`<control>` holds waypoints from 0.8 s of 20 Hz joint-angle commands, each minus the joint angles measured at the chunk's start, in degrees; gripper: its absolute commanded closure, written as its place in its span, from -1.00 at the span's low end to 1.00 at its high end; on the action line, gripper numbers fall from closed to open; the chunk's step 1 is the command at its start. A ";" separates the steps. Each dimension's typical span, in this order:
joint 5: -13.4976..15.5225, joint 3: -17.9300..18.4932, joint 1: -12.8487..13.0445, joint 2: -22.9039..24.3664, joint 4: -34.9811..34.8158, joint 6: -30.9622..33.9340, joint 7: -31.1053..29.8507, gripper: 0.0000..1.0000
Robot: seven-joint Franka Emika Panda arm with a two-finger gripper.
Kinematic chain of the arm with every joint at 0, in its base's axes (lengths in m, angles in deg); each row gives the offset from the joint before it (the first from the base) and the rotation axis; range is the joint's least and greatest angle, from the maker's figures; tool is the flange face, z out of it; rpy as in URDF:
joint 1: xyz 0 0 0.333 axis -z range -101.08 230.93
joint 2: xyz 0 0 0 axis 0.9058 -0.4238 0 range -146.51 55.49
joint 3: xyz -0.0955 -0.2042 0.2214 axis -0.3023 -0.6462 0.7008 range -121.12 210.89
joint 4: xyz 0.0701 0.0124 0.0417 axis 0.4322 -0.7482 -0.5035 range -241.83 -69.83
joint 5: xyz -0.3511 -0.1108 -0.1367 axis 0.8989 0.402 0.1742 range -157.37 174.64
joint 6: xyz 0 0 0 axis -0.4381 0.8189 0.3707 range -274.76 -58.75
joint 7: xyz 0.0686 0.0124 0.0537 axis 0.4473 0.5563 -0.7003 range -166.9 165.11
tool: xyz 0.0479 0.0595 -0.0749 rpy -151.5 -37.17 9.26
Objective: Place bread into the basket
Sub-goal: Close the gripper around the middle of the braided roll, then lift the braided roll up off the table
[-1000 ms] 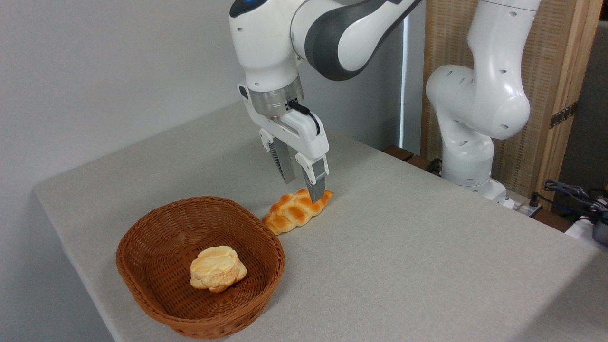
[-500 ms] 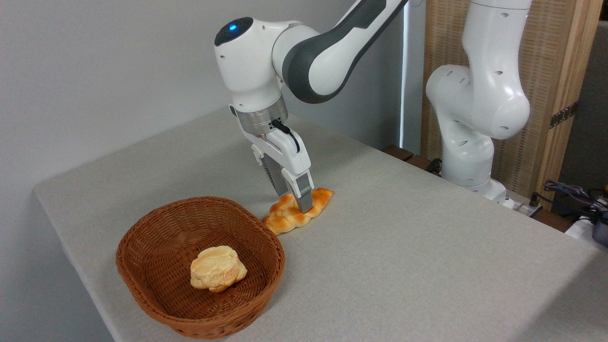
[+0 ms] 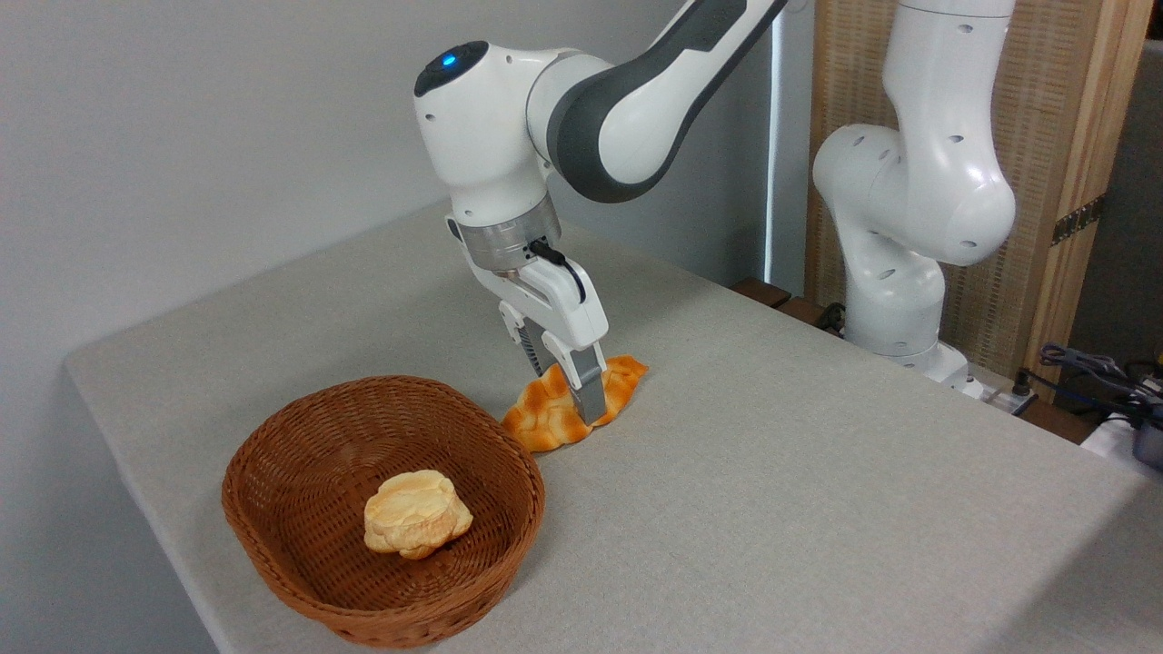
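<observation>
The bread (image 3: 545, 420), an orange-golden braided loaf, is on the grey table just right of the basket's far end. My gripper (image 3: 572, 396) comes down on its middle with the fingers closing across it. The near finger (image 3: 589, 392) presses on the loaf's front side, and the far finger is mostly hidden behind it. The loaf looks squeezed and tipped up a little, its left end still on the table. The basket (image 3: 391, 382), oval brown wicker, stands at the front left.
A pale cream lumpy bun (image 3: 416, 513) lies inside the basket. The arm's white base (image 3: 895, 300) stands at the table's far right edge, with cables (image 3: 1090, 368) beyond it. The table's front-left corner is close to the basket.
The gripper has come down from above the loaf and its fingers are closing across the middle. The loaf has changed shape and tipped slightly upward.
</observation>
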 commanded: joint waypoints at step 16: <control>-0.74 0.29 -0.09 0.77 0.42 -0.21 0.01 0.95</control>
